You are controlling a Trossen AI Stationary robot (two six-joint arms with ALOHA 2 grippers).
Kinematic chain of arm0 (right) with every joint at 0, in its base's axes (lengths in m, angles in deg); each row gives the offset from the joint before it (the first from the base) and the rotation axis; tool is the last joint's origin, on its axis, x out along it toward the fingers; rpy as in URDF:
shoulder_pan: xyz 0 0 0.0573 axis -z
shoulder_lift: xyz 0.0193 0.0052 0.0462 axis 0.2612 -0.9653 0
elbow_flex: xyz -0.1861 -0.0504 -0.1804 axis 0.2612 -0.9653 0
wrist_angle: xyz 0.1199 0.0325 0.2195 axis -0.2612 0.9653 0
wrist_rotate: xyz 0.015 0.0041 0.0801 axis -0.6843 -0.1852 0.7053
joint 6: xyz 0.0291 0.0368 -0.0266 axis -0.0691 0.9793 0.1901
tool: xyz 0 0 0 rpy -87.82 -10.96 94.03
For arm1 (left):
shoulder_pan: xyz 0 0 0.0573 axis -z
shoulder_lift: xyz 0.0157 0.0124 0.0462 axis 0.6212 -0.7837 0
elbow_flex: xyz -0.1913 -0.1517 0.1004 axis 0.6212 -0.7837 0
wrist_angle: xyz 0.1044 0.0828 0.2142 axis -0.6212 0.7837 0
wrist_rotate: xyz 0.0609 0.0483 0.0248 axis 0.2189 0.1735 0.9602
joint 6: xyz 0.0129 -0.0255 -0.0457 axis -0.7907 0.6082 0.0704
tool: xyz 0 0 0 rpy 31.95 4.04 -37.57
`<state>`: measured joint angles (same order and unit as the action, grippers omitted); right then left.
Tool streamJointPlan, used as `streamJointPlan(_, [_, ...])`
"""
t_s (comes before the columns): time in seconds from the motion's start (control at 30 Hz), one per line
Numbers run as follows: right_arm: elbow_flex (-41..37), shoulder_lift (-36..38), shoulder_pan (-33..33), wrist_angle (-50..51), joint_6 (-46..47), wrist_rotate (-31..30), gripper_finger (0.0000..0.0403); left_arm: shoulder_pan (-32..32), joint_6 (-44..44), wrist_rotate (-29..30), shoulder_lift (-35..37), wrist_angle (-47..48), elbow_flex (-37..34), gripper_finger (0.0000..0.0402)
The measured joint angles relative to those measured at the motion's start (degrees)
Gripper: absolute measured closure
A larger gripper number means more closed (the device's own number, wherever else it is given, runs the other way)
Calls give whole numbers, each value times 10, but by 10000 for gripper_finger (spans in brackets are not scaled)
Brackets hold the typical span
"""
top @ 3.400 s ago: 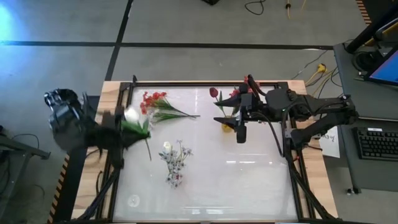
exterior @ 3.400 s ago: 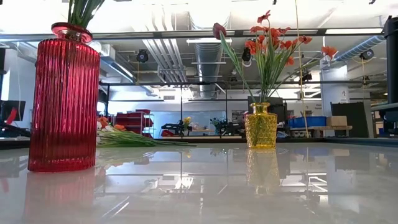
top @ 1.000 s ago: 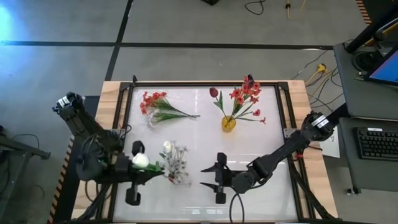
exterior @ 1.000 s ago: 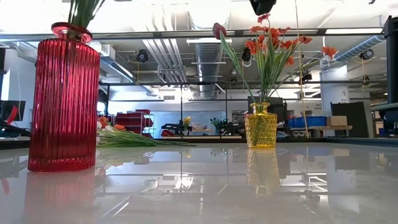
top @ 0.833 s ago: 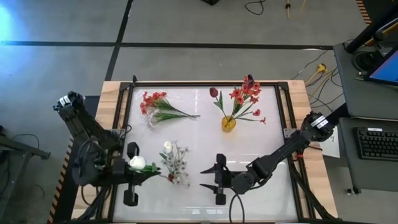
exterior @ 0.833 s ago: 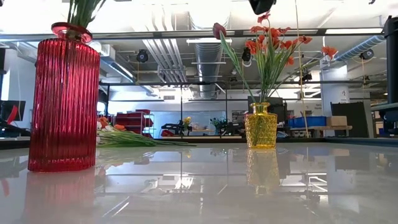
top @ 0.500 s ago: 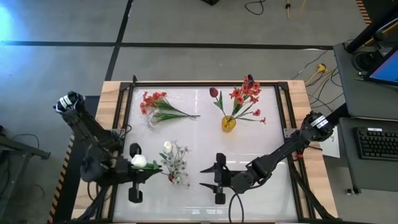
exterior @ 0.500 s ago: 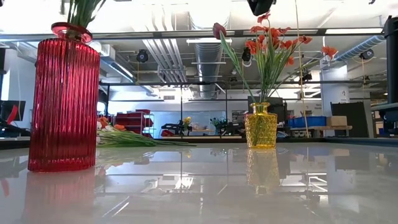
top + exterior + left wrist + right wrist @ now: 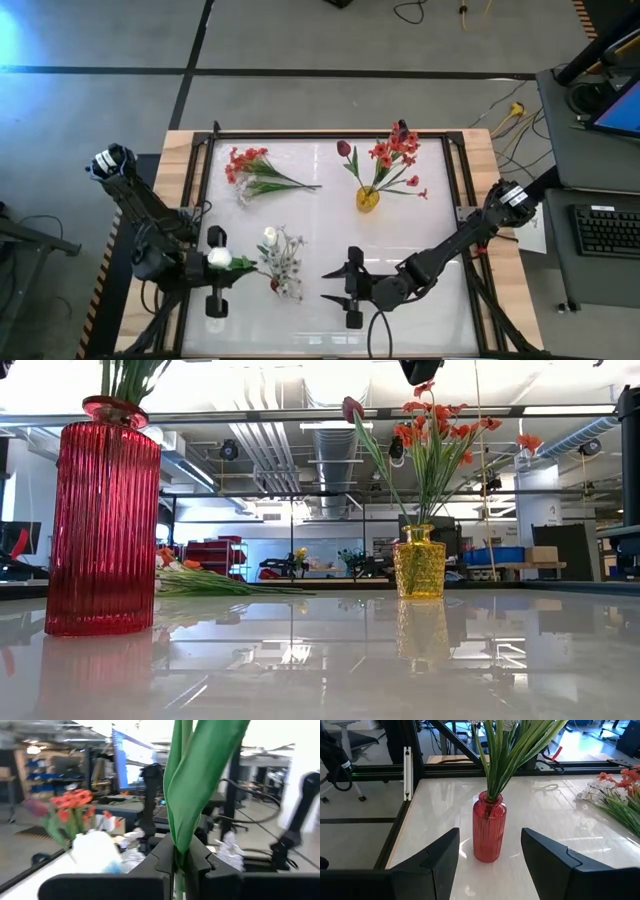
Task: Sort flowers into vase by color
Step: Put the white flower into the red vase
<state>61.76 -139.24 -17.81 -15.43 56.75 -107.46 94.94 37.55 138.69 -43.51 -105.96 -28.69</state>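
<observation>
White rose [image 9: 220, 259] rides in my left hand [image 9: 214, 290], fingers clamped on its green stem [image 9: 181, 805], just beside the red vase [image 9: 489, 826] that already carries white sprays [image 9: 284, 262]. My right hand [image 9: 352, 287] waits half-open and empty, facing that vase across the counter [image 9: 420, 240].
</observation>
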Motion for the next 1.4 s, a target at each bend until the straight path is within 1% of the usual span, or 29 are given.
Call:
streamJointPlan(0.1, [0,0,0,0,1,0,197,0,-14,-27,-4,4,-3,401])
streamJointPlan(0.23, [0,0,0,-1,6,0,197,0,-14,-28,-5,26,-3,401])
streamJointPlan(0.33, [0,0,0,-1,6,0,197,0,3,-28,-6,50,-3,401])
streamJointPlan(0.6, [0,-1,11,-1,30,7,197,-2,19,-28,-6,63,-3,401])
streamJointPlan(0.73, [0,-20,20,-15,40,15,197,-8,38,-10,-6,75,-3,402])
streamJointPlan(0.93, [-1,-65,38,-59,63,20,196,-12,68,-9,-6,104,-3,402])
streamJointPlan(1.03, [-1,-91,49,-90,70,37,181,-12,74,-8,-12,107,-3,401])
streamJointPlan(1.17, [-1,-120,61,-141,60,49,144,-15,75,-9,-26,109,-3,402])
streamJointPlan(1.27, [0,-147,67,-192,37,50,113,-16,71,-9,-28,109,-3,402])
streamJointPlan(1.4, [0,-198,73,-293,5,49,82,-16,70,-13,-29,109,-4,402])
